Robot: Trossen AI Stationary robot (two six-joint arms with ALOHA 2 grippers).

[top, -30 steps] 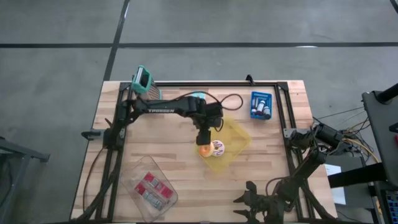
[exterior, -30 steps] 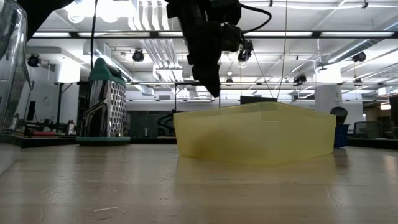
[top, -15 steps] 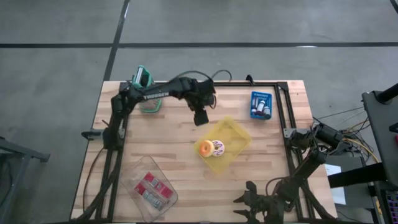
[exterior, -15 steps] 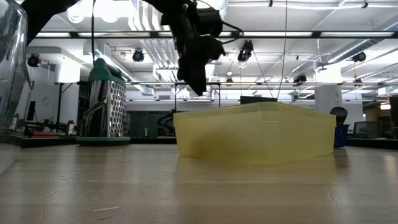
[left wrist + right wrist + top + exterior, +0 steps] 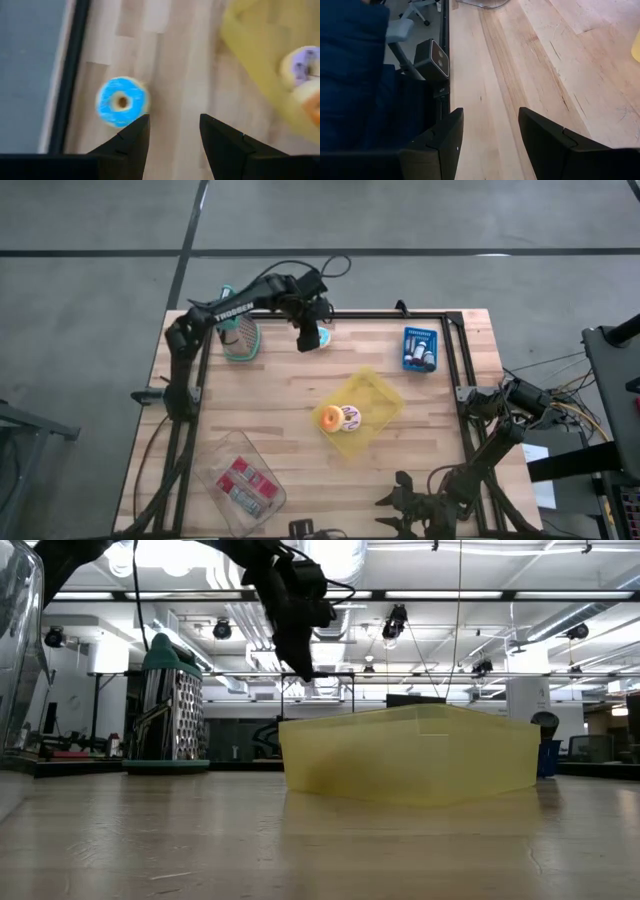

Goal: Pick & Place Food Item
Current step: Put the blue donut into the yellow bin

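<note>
1. From the high view, my left gripper (image 5: 309,338) hangs over the far edge of the wooden surface (image 5: 270,430), just beside the green-rimmed metal grater (image 5: 238,335). The yellow plastic tray (image 5: 385,394) sits near the middle, holding an orange-iced doughnut (image 5: 329,418) and a purple-and-white doughnut (image 5: 349,417). My right gripper (image 5: 404,498) waits at the near edge, toward the right corner.
2. From the low view, my left arm (image 5: 285,600) is raised well above the tray's wall, so nothing on the way down is blocked by the tray.
3. From my left wrist view, my fingers (image 5: 131,140) stand moderately apart and empty, and the blue-iced ring doughnut (image 5: 121,100) lies flat on the boards near the black frame rail (image 5: 67,75), off to one side of the gap. I judge I should centre the doughnut between my fingers before lowering, spread wider than its ring, and keep clear of the rail.
4. From my right wrist view, those fingers (image 5: 441,145) are spread, holding nothing.
</note>
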